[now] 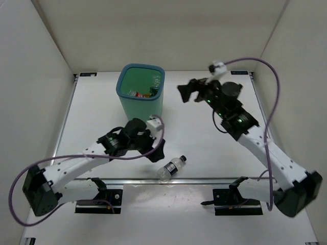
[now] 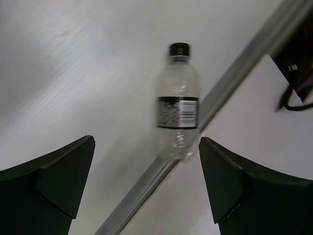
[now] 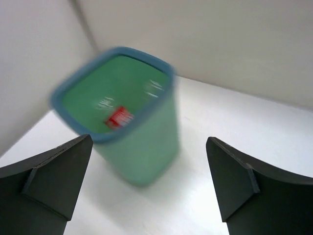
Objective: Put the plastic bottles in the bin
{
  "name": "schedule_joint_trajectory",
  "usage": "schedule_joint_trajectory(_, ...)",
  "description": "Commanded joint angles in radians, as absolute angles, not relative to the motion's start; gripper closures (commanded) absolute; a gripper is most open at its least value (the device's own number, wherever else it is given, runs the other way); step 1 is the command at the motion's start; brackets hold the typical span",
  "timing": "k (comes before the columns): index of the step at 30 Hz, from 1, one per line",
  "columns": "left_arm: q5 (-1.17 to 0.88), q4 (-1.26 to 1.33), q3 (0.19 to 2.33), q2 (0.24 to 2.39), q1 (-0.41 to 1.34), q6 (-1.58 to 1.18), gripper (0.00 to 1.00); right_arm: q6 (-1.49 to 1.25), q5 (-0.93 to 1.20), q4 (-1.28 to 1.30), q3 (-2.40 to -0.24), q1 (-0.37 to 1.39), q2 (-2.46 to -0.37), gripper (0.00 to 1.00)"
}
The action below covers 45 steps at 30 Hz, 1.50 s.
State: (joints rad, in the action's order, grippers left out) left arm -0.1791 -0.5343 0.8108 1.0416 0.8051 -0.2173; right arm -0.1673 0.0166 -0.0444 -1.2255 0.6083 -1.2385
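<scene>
The teal bin [image 1: 143, 108] stands at the back left of the table, with bottles lying in it [image 1: 145, 92]. In the right wrist view the bin [image 3: 146, 147] is blurred and a red-labelled bottle [image 3: 119, 117] shows inside. One clear bottle with a black label and black cap [image 1: 171, 167] lies on its side at the front rail. My left gripper [image 1: 158, 149] is open just behind it; in its wrist view the bottle [image 2: 178, 105] lies ahead of the open gripper [image 2: 146, 142], nearer the right finger. My right gripper [image 1: 190, 92] is open and empty, raised to the right of the bin [image 3: 149, 138].
A metal rail [image 1: 214, 179] runs along the table's front edge, passing under the bottle's base [image 2: 142, 193]. White walls close in the left, back and right sides. Purple cables [image 1: 271, 76] loop off both arms. Black mounts [image 1: 227, 196] sit in front of the rail.
</scene>
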Motion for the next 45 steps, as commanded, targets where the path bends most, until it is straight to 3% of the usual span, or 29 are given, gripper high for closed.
schedule_joint_trajectory(1,-0.270,-0.439,0.882,1.170,0.931,-0.170,0.02,-0.287,-0.113,0.162,-1.056,0.490,-1.085,0.01)
schedule_joint_trajectory(8,-0.206,-0.489,1.014,1.474,1.094,-0.107,0.01,-0.382,-0.028,0.512,-0.836,0.005,-0.873,0.00)
schedule_joint_trajectory(14,-0.107,-0.456,1.035,1.592,1.106,-0.137,0.01,-0.333,0.046,0.529,-0.733,-0.159,-0.766,0.00)
schedule_joint_trajectory(18,-0.069,-0.419,1.043,1.669,1.121,-0.178,0.18,-0.365,-0.076,0.551,-0.706,-0.101,-0.755,0.01)
schedule_joint_trajectory(21,-0.034,-0.416,1.075,1.663,1.138,-0.202,0.54,-0.371,-0.040,0.534,-0.700,-0.124,-0.746,0.01)
schedule_joint_trajectory(23,-0.029,-0.419,1.109,1.608,1.120,-0.227,0.63,-0.370,-0.012,0.522,-0.699,-0.129,-0.732,0.01)
schedule_joint_trajectory(27,0.061,-0.391,1.216,1.427,1.100,-0.212,0.67,-0.365,-0.083,0.520,-0.693,-0.091,-0.738,0.01)
schedule_joint_trajectory(30,0.260,-0.364,1.323,1.352,1.022,-0.170,0.68,-0.370,-0.084,0.488,-0.663,-0.095,-0.727,0.01)
schedule_joint_trajectory(37,0.581,0.087,1.362,1.331,0.721,-0.080,0.64,-0.440,0.027,0.446,-0.589,-0.095,-0.741,0.01)
schedule_joint_trajectory(41,0.555,0.034,1.405,1.403,0.559,-0.170,0.59,-0.453,0.040,0.428,-0.591,-0.103,-0.745,0.01)
schedule_joint_trajectory(44,0.534,0.061,1.318,1.394,0.506,-0.190,0.54,-0.439,0.041,0.423,-0.595,-0.118,-0.752,0.01)
schedule_joint_trajectory(45,0.505,0.043,1.313,1.399,0.499,-0.204,0.45,-0.434,0.031,0.428,-0.598,-0.121,-0.755,0.01)
